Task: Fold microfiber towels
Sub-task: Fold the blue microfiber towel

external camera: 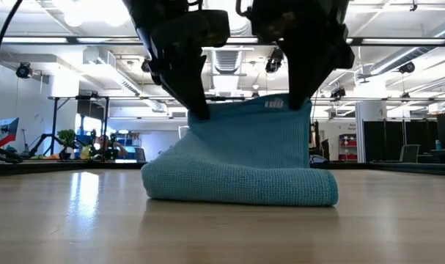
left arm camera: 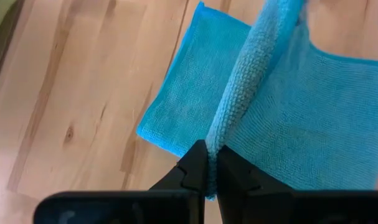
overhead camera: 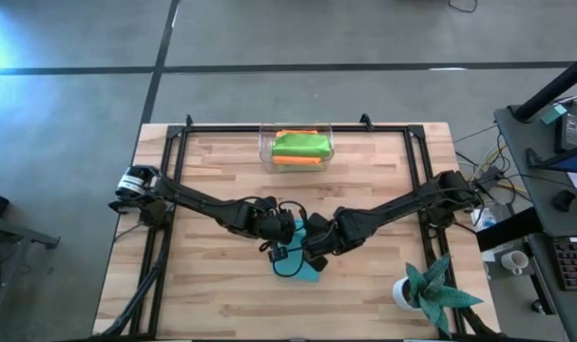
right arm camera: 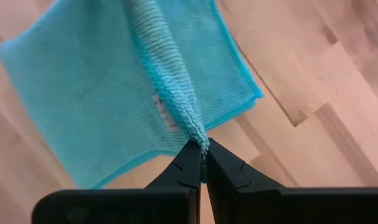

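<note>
Both end effectors — left end effector [left arm camera: 207, 163] and right end effector [right arm camera: 204, 158] — are clamped on the light blue microfiber towel's [external camera: 244, 158] raised edge; its remainder hangs below them onto the wooden surface [external camera: 222, 227].

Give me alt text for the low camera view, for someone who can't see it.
Two dark robot grippers, left gripper and right gripper, each shut on a top corner of a light blue towel, hold it up while its lower part lies bunched on the wooden table.

Open tabletop [overhead camera: 212, 285] around raised blue towel [external camera: 244, 165].
</note>
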